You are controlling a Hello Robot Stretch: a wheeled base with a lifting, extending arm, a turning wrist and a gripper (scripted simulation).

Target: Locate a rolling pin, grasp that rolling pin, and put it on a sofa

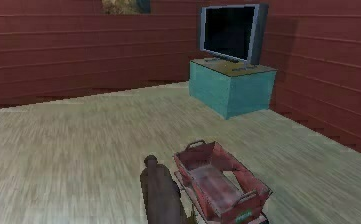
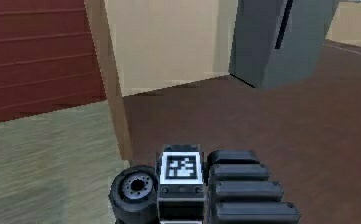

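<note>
A dark brown rounded cylinder (image 1: 160,195), possibly the rolling pin, sits at the forward view's six o'clock, just beside a red slatted crate (image 1: 220,180) at its three o'clock. It would likely be stiff, smooth and prone to roll, so mid-barrel suits gripping. Whether the dark gripper (image 2: 135,192) holds anything cannot be told. The room has a pale floor (image 1: 78,130), red plank walls (image 1: 68,50) and a teal cabinet (image 1: 228,85) at one o'clock.

a dark brown rolling pin (image 1: 164,196) runs up from the forward view's bottom edge.
</note>
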